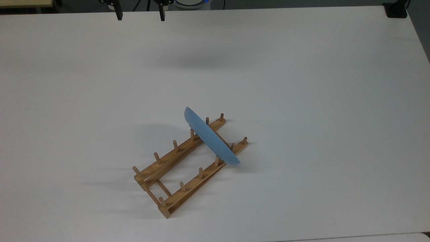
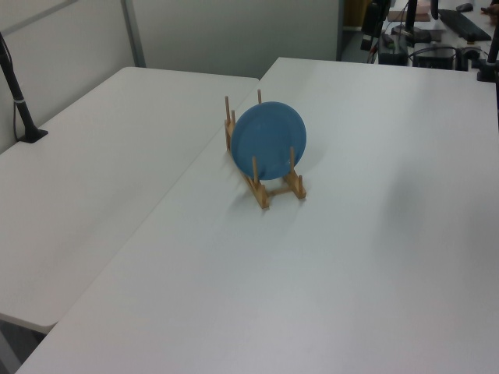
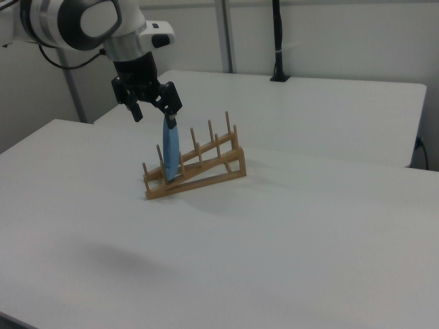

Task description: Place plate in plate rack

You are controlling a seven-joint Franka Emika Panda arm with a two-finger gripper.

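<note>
A wide white table (image 1: 302, 101) with a smooth matte top carries the scene; in the left view a second white table (image 2: 93, 156) butts against it, with pale partition walls behind and a dark post (image 2: 19, 93) clamped at the far edge.

The plate rack (image 1: 181, 168) lies diagonally near the middle of the table in the top view. It is light-brown wood: two long parallel rails joined by thin crossbars, each rail set with upright round pegs. The plate (image 1: 210, 136) stands on edge in the rack, slotted between pegs close to the rack's end toward the top view's right. It is round, shallow, light blue and glossy; the left view shows its full disc (image 2: 269, 142), the right view its thin edge (image 3: 169, 152).

The gripper (image 1: 139, 11) hangs at the table's far edge in the top view, well apart from the plate, its two dark fingers (image 1: 118, 13) spread wide and holding nothing. The right view shows the gripper (image 3: 152, 110) under the white arm (image 3: 89, 24).
</note>
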